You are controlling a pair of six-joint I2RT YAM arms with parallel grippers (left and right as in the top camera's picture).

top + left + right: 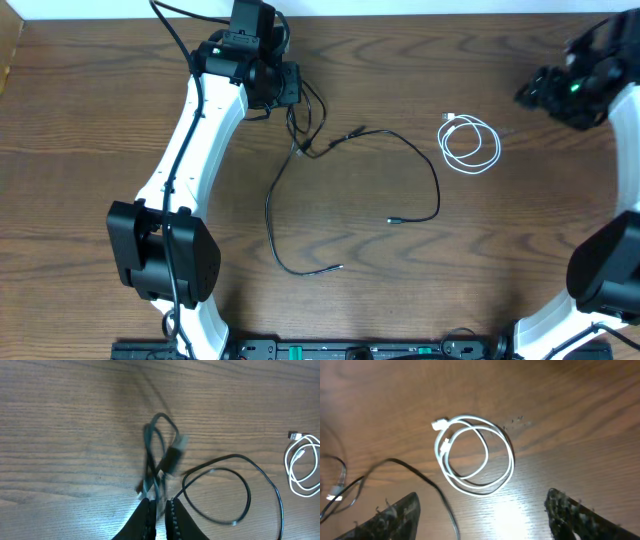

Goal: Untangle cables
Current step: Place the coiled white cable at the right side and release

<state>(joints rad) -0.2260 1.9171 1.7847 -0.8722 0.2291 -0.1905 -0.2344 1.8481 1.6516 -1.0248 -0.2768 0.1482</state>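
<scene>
The left gripper [161, 507] has its dark fingers [146, 519] drawn almost together on a strand of the long thin black cable [432, 178], close to the bunched end where the cord doubles over itself in small loops. Held there and apparently raised a little off the brown wood-grain worktop [80, 130], the tangle can hang loose. I judge this the sensible place to pull from, since the rest of the cable trails away across the surface in open arcs. The thin white cable with small white plugs [468, 143] lies well apart from the black one as a flat, tidy coil that crosses nothing, so it seems to need no more handling. The right gripper [481, 497] hovers above that coil with its fingers [395, 516] spread wide and nothing between them. The overhead view gives the whole layout: the two free black ends, one near the middle of the worktop and one nearer the front, and the bare gap between the two cables. It cannot show the grasp, which is hidden under the gripper's own body. The left wrist view shows the grasp, with the loops and a plug-like piece just beyond the fingertips, though blur hides how the strands cross. The right wrist view shows both white plugs lying at one side of the coil.
</scene>
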